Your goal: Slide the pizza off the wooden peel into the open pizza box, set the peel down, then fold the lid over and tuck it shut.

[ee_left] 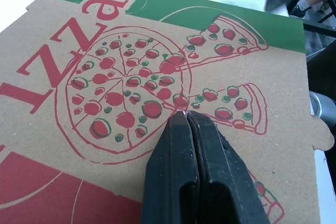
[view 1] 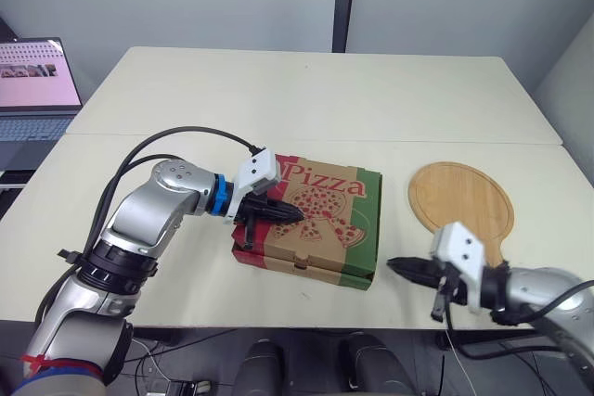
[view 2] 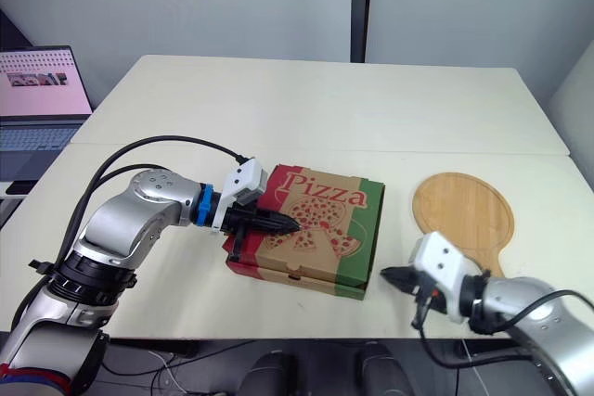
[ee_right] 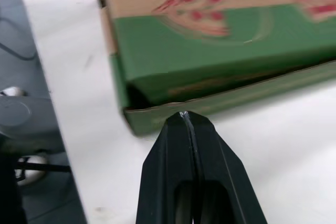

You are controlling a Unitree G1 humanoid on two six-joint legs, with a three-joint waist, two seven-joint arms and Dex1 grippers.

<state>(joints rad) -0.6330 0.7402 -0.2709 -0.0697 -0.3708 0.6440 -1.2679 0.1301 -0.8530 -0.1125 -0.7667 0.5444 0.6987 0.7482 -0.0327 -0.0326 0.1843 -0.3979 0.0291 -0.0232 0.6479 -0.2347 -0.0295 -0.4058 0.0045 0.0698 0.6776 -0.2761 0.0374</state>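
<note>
The pizza box (view 1: 325, 220) lies on the table with its printed lid folded down over it. My left gripper (view 1: 295, 214) is shut, its tips pressing on the lid's pizza print (ee_left: 137, 88). My right gripper (view 1: 393, 266) is shut and empty, low over the table just off the box's near right corner (ee_right: 126, 109). At that corner the lid's green side flap (ee_right: 220, 51) sits slightly raised, leaving a dark gap. The round wooden peel (view 1: 461, 203) lies flat and bare to the right of the box.
An open laptop (view 1: 32, 90) stands on a side surface at the far left. The table's far half (view 1: 316, 90) is bare, with a seam running across it. Cables trail from my left arm (view 1: 167, 141).
</note>
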